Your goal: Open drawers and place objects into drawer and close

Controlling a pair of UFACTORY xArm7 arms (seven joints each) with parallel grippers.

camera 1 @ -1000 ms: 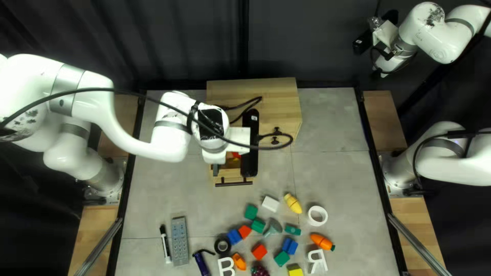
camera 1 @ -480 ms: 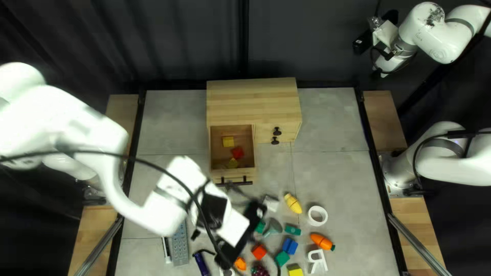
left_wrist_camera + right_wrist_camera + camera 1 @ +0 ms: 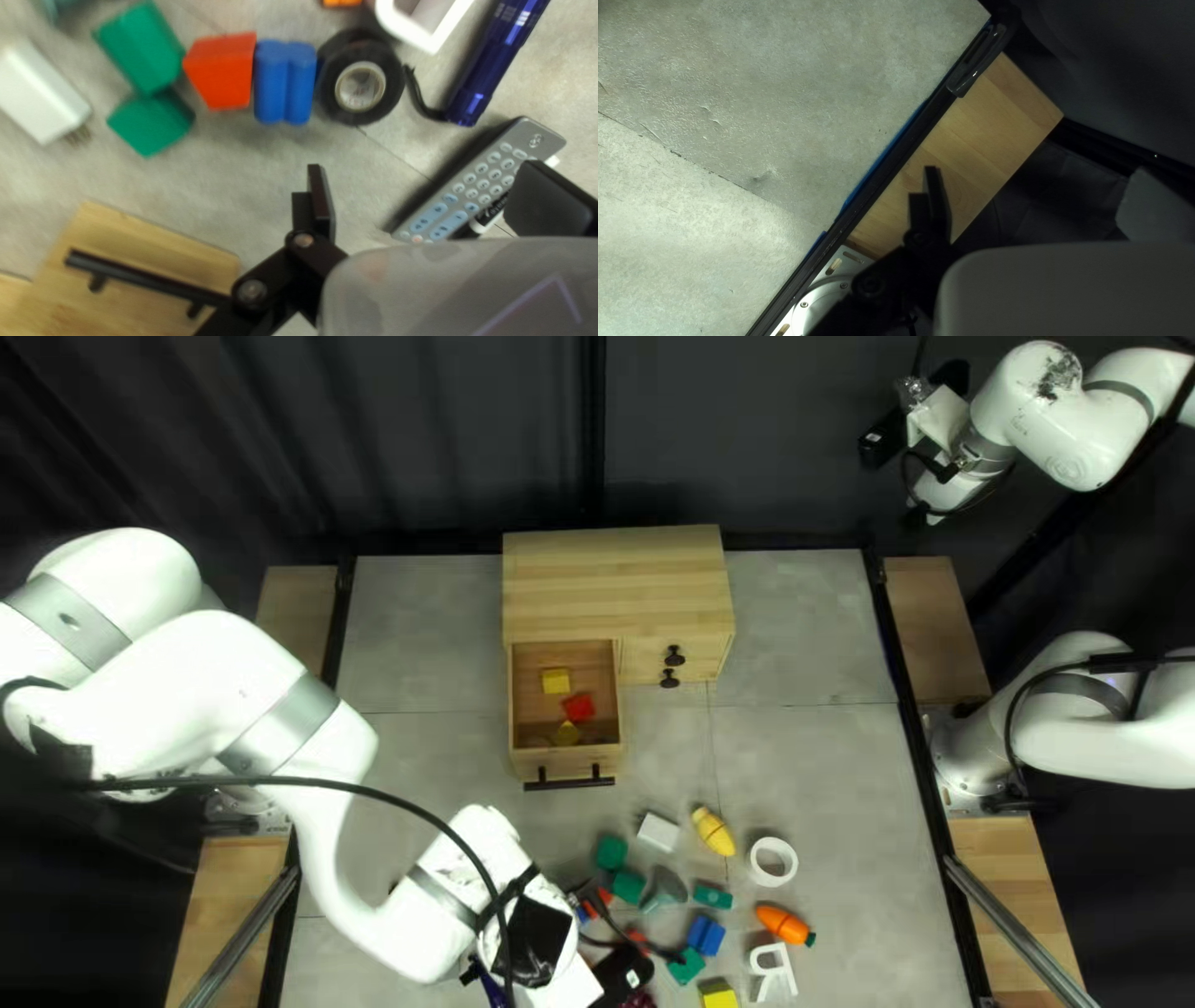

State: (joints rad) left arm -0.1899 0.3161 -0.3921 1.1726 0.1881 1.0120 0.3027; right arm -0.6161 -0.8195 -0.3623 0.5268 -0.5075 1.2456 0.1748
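**Left arm (image 3: 411, 933) over the loose parts, remote likely next**

Left fingers (image 3: 322, 208) wide apart, nothing held. Best guess for the pick: remote control (image 3: 483, 180), beneath the gap, running ahead under one finger, toward the near-left corner of the counter (image 3: 809, 772). Its long axis slants to the finger-to-finger line, so probably rotate the wrist to grip across its width. Left arm is nearer. Right fingers (image 3: 937, 202) also spread and empty, past the counter's right edge.

Drawer (image 3: 533, 760) is open, ready to load.

Counts, left wrist view: 1 remote, 1 marker (image 3: 489, 216), 1 flashlight (image 3: 495, 62), 1 black tape roll (image 3: 389, 81), 1 blue block (image 3: 284, 81), 1 red block (image 3: 223, 71), 2 green blocks (image 3: 143, 50). In the drawer, at least 2 yellow blocks (image 3: 555, 681) and 1 red one (image 3: 578, 707).
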